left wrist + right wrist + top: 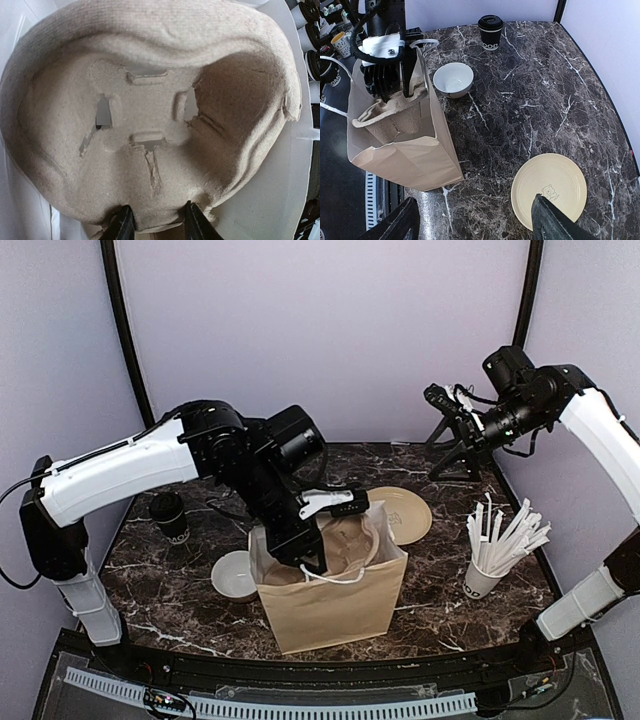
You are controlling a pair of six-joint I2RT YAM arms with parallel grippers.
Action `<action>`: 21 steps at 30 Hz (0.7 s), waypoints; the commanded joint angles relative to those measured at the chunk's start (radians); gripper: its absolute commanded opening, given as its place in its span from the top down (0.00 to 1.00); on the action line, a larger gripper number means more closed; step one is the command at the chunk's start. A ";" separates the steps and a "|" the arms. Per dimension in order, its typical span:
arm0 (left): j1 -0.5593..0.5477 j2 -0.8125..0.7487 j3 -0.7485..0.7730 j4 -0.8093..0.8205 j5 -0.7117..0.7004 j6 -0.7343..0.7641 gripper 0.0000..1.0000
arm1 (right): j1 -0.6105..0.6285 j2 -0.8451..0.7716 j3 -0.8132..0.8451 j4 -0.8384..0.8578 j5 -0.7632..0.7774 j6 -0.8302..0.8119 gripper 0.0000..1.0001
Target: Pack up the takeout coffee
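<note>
Surface: a dark marble table [180, 615] with white veining, closed in by pale lilac walls [330, 330].

A brown paper bag [330, 605] stands upright at lower centre of the top view. The takeout coffee [168, 515] stands lidded at middle left, well apart from the bag. A white bowl [235, 575] sits just beside the bag.

The left gripper [310, 550] is part open at the rim of a pulp cup carrier [345, 540] in the bag's mouth. The right gripper [440, 398] hangs at upper right, jaws wide, holding nothing.

Only the left wrist view shows the tears in the carrier's moulded face. Both the right wrist view and the top view show the small print on the yellow plate [550, 187]. The cup of straws [490, 560] appears in the top view alone.
</note>
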 commanded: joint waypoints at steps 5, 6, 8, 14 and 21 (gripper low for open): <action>-0.032 0.058 0.037 -0.050 -0.022 0.028 0.63 | -0.004 0.005 -0.001 0.011 -0.037 -0.004 0.23; -0.033 0.073 0.039 -0.052 -0.028 0.030 0.63 | -0.004 0.004 -0.002 0.010 -0.037 -0.004 0.23; -0.033 0.094 0.030 -0.057 -0.046 0.037 0.63 | -0.004 0.004 -0.007 0.013 -0.039 -0.004 0.23; -0.039 0.133 -0.015 -0.069 -0.042 0.045 0.64 | -0.004 0.009 -0.022 0.018 -0.045 -0.006 0.23; -0.050 0.113 0.051 -0.052 -0.069 0.062 0.68 | -0.003 0.029 -0.014 0.014 -0.056 -0.011 0.23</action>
